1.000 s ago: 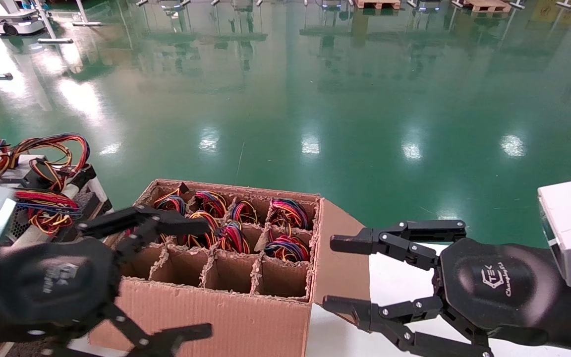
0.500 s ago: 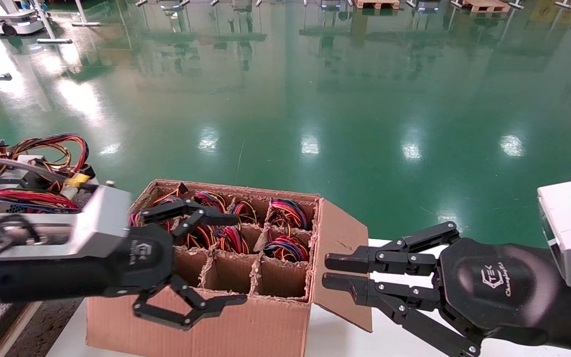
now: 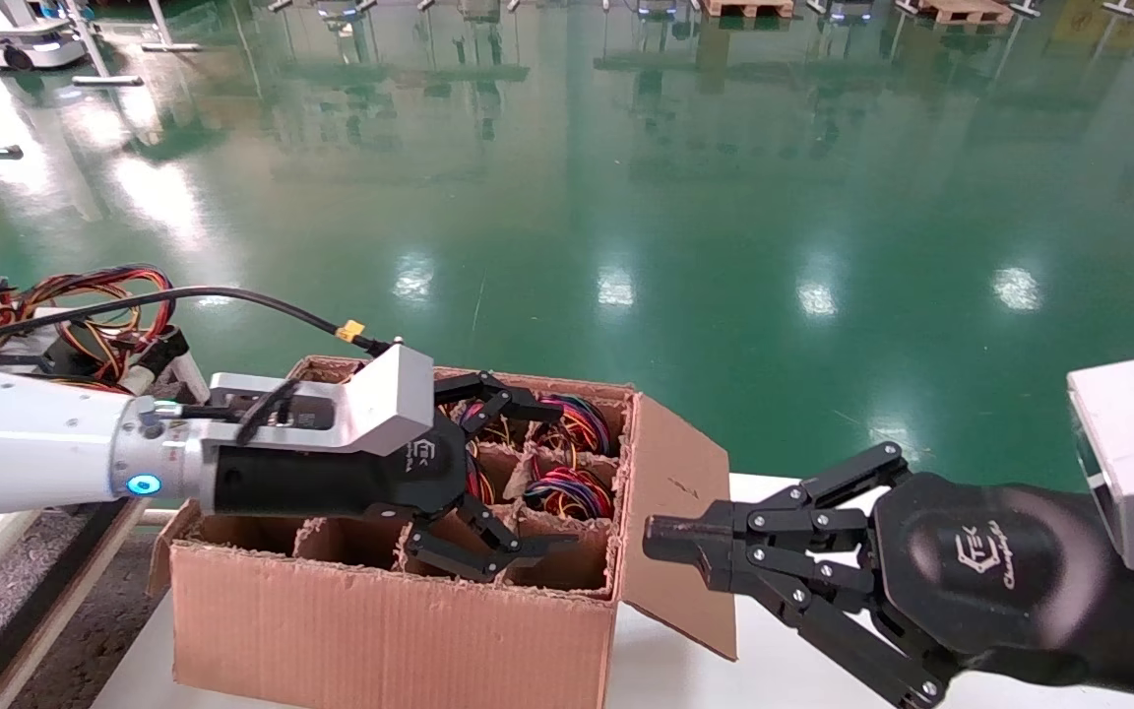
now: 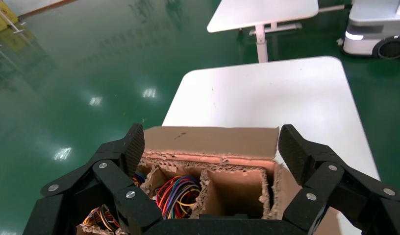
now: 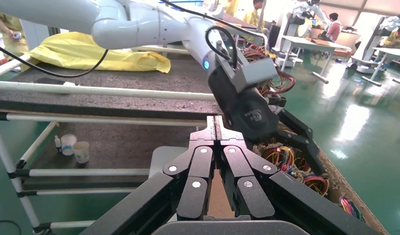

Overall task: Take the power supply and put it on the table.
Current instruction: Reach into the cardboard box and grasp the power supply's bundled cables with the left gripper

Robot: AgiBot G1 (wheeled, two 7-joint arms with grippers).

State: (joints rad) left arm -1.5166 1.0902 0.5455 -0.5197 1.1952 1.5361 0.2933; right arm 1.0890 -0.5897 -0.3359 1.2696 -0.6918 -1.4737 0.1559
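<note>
1. The power supply [image 3: 567,489] is seated in a cell of the divided cardboard box [image 3: 380,630], in the column nearest the open flap; only its coil of red, purple, blue and orange wires is seen, and the body is hidden by the dividers.
2. The left gripper [image 3: 513,471] is held over that same part of the box with its fingers spread wide; nothing is held between them. In the left wrist view, the coil [image 4: 181,196] is seen between and below the two fingers.
3. The step in hand is judged to be the approach before the grasp. A descent into the cell and a closing of the fingers on the unit are called for next; neighbouring coils and the soft divider walls may be snagged.
4. The right gripper [image 3: 695,542] is held beside the box flap, over the white table [image 3: 793,660], with its fingers pressed together and nothing between them.
5. Compared with half a second earlier, the left gripper has been carried from the near-left cells across the box toward the flap side, and the right gripper's fingers have been brought fully together.
</note>
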